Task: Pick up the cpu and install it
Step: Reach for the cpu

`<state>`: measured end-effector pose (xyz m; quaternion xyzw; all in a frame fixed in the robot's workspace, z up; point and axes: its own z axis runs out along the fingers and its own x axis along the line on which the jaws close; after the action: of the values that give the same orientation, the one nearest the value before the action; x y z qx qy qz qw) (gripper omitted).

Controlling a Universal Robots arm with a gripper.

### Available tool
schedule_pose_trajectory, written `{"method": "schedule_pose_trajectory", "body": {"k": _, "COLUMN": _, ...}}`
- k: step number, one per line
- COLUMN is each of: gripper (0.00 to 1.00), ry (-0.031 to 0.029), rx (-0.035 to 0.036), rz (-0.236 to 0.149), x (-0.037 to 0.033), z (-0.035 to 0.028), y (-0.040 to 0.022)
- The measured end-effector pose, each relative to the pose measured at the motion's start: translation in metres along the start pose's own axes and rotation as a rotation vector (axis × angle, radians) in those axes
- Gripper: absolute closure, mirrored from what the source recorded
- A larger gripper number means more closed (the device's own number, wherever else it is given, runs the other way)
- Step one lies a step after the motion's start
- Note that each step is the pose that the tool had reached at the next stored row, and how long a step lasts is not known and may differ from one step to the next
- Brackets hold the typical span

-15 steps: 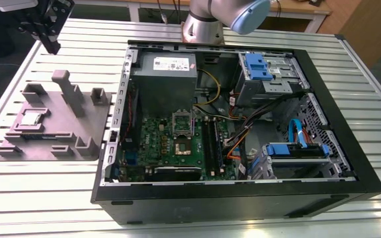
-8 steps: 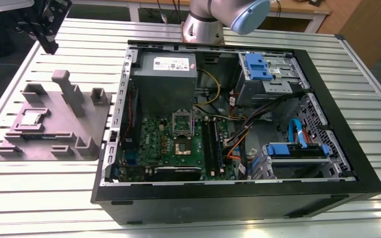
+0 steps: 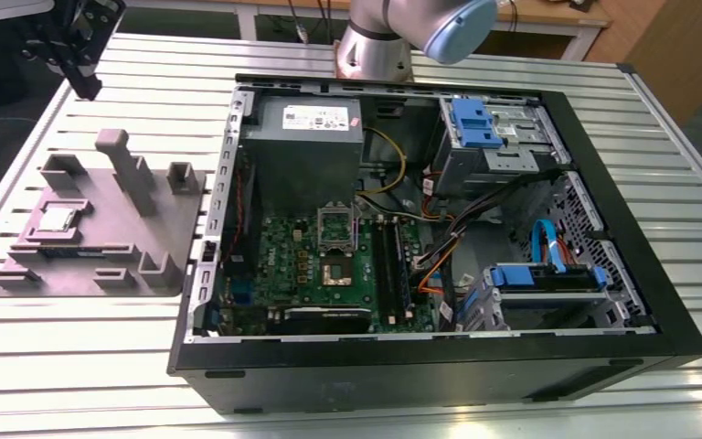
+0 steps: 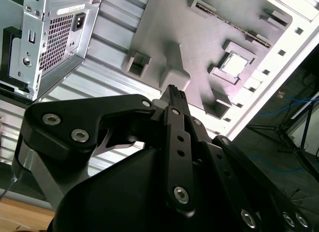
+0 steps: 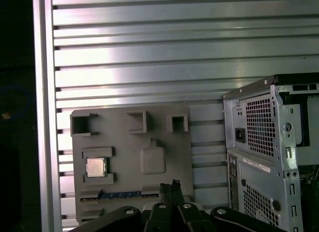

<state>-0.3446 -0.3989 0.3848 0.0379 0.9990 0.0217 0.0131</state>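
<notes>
Hovers clear of the cpu [image 5: 95, 167], seated in its grey holder [image 5: 127, 154]; tool [image 5: 169, 185] pressed together, empty; pickup, install undone.

Open room above the cpu [image 3: 58, 218]; tall post [image 3: 128, 174] nearby on tray [image 3: 175, 240]

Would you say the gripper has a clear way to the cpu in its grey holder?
Probably yes: the cpu lies uncovered in its recess on the grey holder, and the gripper, shut and empty, hangs off to one side. The tall post stands near it.
</notes>
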Motion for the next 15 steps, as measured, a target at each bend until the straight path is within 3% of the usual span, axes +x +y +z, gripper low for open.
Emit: {"method": "schedule_pose_trajectory", "body": {"k": 15, "gripper": 0.90, "ry": 0.0000, "rx": 0.0000, "rz": 0.000, "x": 0.0093, "z": -0.0003, "y": -0.0007}}
